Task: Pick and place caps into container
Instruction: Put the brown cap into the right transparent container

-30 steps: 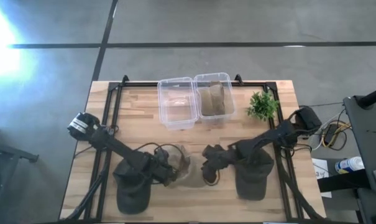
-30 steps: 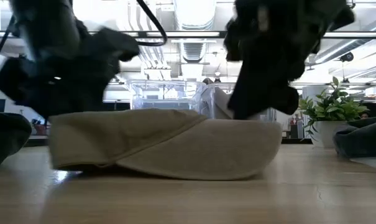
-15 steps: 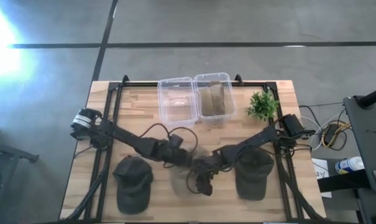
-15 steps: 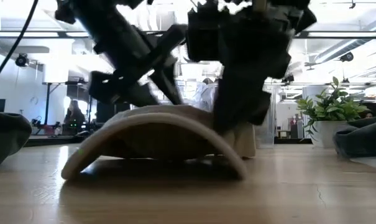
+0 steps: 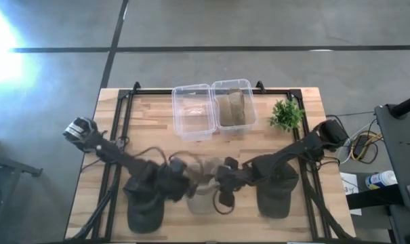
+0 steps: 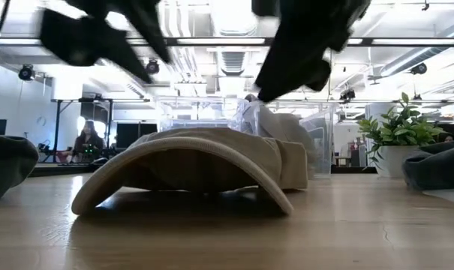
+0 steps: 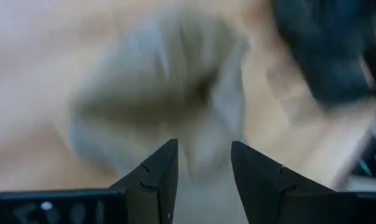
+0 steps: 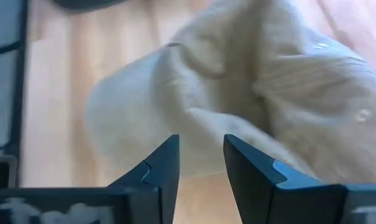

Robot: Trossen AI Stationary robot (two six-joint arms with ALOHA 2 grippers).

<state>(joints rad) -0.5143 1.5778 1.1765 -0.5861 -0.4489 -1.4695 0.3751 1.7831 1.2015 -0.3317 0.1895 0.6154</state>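
A tan cap (image 5: 203,192) lies on the table between my two grippers, its arched brim (image 6: 189,169) resting on the wood toward the near edge. My left gripper (image 5: 188,187) hovers open at the cap's left and my right gripper (image 5: 222,186) hovers open at its right. In the low view both stand above the cap. The left wrist view shows the tan cap (image 7: 175,87) beyond open fingers, and the right wrist view shows the cap's crown (image 8: 250,81) the same way. One dark cap (image 5: 145,203) lies near left, another dark cap (image 5: 276,195) near right.
Two clear containers stand at the far middle: the left container (image 5: 192,112) shows nothing inside, the right container (image 5: 233,107) holds tan fabric. A small green plant (image 5: 286,115) stands at far right. A black frame (image 5: 123,108) runs along the table's edges. Bare wood lies between cap and containers.
Both grippers were down on the tan cap half a second ago, close together at its middle. They have since risen clear of it. The cap, flat and wide a second ago, now sits bunched with its brim arched.
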